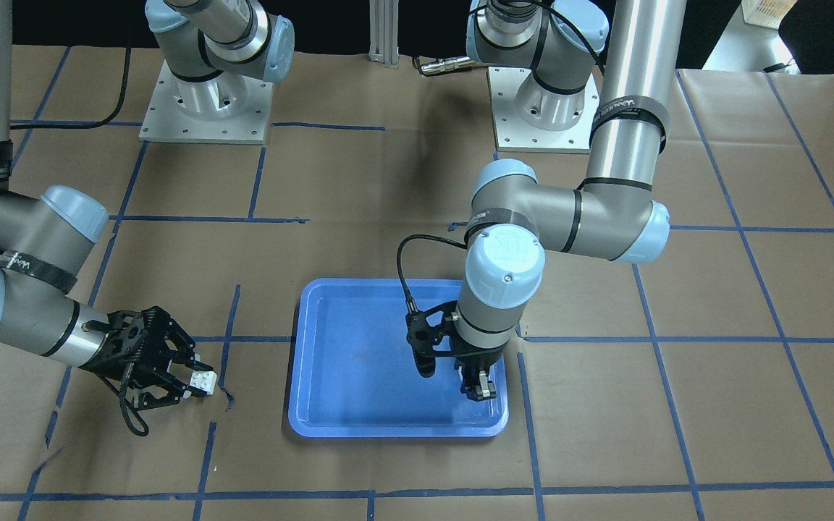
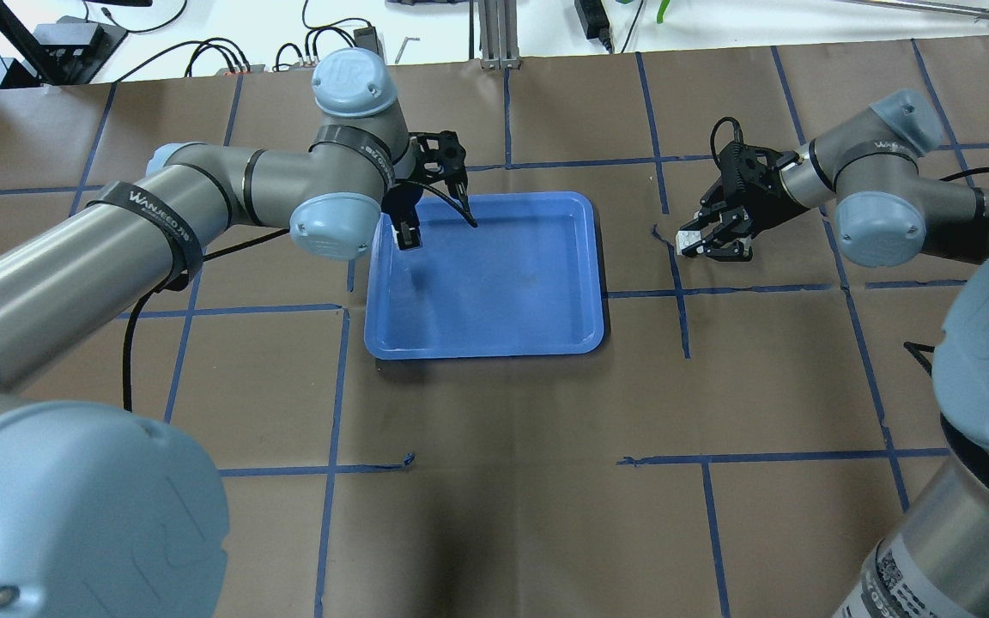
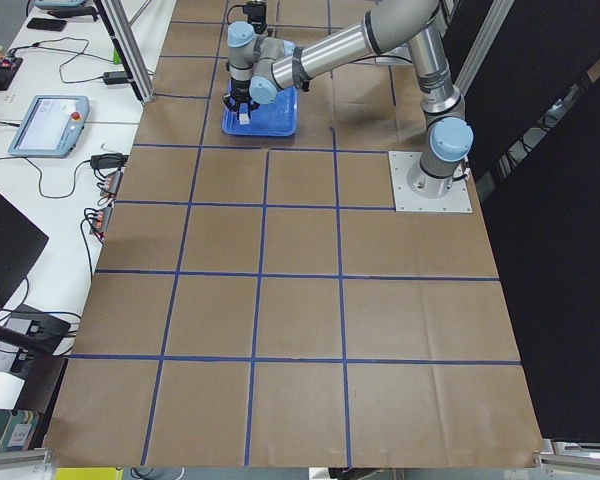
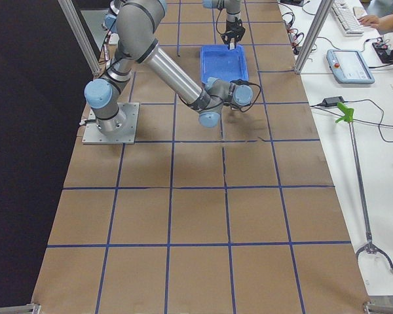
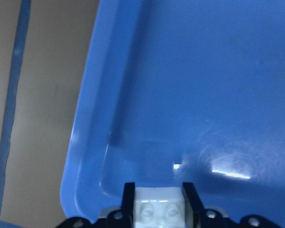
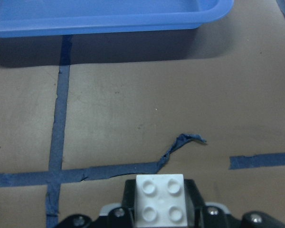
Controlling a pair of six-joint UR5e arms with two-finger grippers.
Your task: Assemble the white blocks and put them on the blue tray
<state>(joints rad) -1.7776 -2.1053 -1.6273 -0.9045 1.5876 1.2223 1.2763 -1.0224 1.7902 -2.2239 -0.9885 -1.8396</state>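
The blue tray (image 2: 503, 292) lies flat at the middle of the table. My left gripper (image 2: 409, 233) hangs over the tray's far left corner, fingers pointing down, shut on a white block (image 5: 156, 211) held just above the tray floor (image 5: 204, 85). In the front view this gripper (image 1: 481, 389) is at the tray's near right corner. My right gripper (image 2: 707, 240) is to the right of the tray, low over the brown paper, closing on the other white block (image 6: 160, 204), whose four studs face up. That block also shows in the front view (image 1: 202, 382).
Blue tape lines grid the brown paper, and a torn, curled strip (image 6: 185, 142) lies just ahead of the right gripper. The tray's side wall (image 6: 109, 19) is beyond it. The arm base plates (image 1: 203, 108) (image 1: 544, 108) stand at the robot's edge.
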